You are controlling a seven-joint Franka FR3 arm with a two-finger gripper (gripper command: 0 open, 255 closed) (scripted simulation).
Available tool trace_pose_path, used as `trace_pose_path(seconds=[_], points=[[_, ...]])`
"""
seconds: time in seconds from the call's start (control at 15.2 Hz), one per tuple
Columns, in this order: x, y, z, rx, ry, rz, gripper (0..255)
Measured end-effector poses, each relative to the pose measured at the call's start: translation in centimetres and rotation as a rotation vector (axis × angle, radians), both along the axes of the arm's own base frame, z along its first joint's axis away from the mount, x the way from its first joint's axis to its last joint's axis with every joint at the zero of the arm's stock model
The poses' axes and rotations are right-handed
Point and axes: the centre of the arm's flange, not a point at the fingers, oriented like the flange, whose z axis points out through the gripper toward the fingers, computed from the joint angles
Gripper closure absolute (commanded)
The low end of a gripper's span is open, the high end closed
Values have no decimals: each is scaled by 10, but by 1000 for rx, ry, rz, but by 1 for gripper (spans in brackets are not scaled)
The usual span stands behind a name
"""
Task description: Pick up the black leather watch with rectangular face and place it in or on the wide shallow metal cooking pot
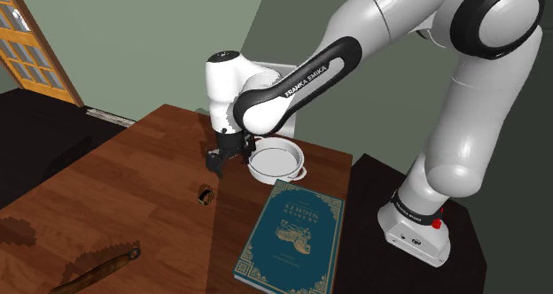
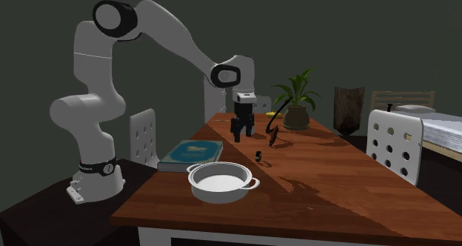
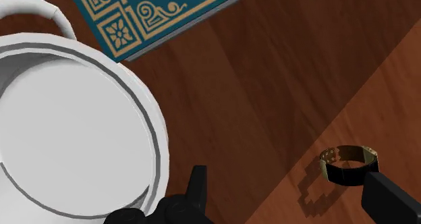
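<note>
Open, empty end effector (image 3: 283, 181) hangs beside white pot (image 3: 152, 121); watch (image 3: 347, 167) and book (image 3: 155, 7) nearby.

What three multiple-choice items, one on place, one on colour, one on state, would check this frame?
1. Where does the watch lie? A) inside the pot B) on the floor C) on the table, outside the pot.
2. What colour is the book cover? A) red B) teal with gold ornament C) plain white.
3. How is the pincer? A) shut on the watch B) open, holding nothing C) shut on the pot's handle.
Answers: 1 C, it lies on bare wood; 2 B, the cover shows teal and gold; 3 B, its fingers stand apart with nothing between them.
</note>
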Motion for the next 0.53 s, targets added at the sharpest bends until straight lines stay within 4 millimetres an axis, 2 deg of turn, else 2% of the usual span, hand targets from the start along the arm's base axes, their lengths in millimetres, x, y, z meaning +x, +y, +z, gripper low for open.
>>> trace_pose_path(seconds=[0.53], points=[[35, 80, -57, -24, -7, 7, 0]])
